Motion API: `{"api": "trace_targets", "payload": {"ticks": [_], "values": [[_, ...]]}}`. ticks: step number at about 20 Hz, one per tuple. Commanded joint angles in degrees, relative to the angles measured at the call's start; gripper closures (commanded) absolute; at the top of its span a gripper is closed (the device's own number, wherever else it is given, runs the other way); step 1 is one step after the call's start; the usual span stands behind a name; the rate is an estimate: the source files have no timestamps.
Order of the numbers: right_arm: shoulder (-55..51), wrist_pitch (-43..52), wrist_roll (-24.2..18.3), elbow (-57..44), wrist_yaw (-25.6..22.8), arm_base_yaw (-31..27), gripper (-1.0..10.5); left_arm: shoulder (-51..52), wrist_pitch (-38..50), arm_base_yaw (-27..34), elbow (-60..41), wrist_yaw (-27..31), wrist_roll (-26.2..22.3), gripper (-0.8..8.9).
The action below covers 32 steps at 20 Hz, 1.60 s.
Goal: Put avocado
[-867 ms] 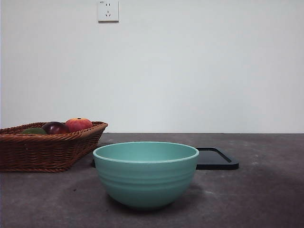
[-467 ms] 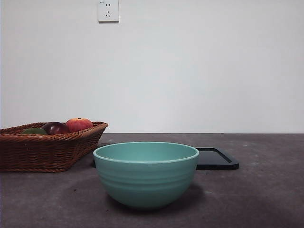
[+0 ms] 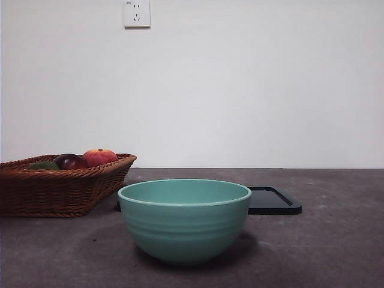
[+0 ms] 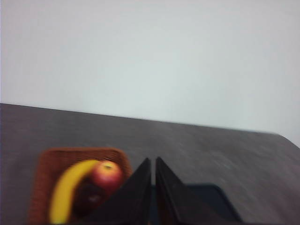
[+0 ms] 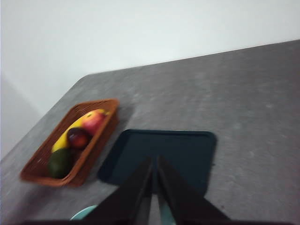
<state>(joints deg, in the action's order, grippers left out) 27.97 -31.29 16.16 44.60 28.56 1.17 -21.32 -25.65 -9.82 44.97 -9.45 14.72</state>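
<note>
Two black grippers are seen only from their own wrist cameras, each raised well above a dark grey table point(image 3: 336, 240) and holding nothing. The left gripper point(image 4: 153, 161) is shown with its jaws drawn together, only a thin slit left between them; the right gripper point(image 5: 154, 160) is likewise shown with its jaws pressed nearly closed. A brown wicker basket point(image 3: 57, 192) is placed at the left side of the table in the front view. The avocado point(image 5: 59, 162), dark green and rounded, is seen lying inside the basket at one end, just beside a dark maroon fruit point(image 5: 78, 138). A red-orange peach point(image 5: 93, 121) and a yellow banana point(image 5: 65, 136) are also held in the basket. A teal bowl point(image 3: 184, 219) is set upright in the middle foreground of the front view, near the basket but apart from it. A flat black tray point(image 5: 161, 157) is laid on the table behind the bowl, beside the basket. A white wall with a socket point(image 3: 136, 13) is seen behind the table.
</note>
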Motion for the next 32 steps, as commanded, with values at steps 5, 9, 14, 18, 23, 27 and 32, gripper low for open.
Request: {"api": "trace_targets", "payload": {"ticks": [5, 9, 14, 18, 23, 27, 32], "values": [[0.8, -6.6, -6.4, 5.9, 0.6, 3.0, 9.3, -2.4, -9.8, -0.7, 4.5, -11.8, -0.4, 7.98], [0.7, -12.3, -10.2, 6.6, 0.6, 3.7, 9.3, -2.6, -15.8, -0.7, 4.6, -13.7, -1.2, 7.98], [0.7, -18.3, -16.7, 6.6, 0.5, 4.1, 9.3, -2.6, -19.0, -0.8, 4.6, -13.7, -3.7, 7.95], [0.7, -18.5, -16.9, 6.6, 0.5, 4.1, 9.3, -2.6, -18.6, -0.8, 4.6, -13.7, -3.8, 7.85], [0.7, -18.4, -16.8, 6.6, -1.5, 4.1, 4.8, -2.6, -18.3, -0.8, 4.6, -13.7, -3.7, 4.58], [0.7, -18.4, -16.6, 6.6, -2.0, 4.1, 3.5, -2.6, -15.8, -0.8, 4.6, -13.7, -3.1, 1.74], [0.7, -18.4, -16.6, 6.6, -1.6, 4.1, 3.5, -2.9, -15.3, -0.8, 4.6, -13.7, -3.1, 1.98]]}}
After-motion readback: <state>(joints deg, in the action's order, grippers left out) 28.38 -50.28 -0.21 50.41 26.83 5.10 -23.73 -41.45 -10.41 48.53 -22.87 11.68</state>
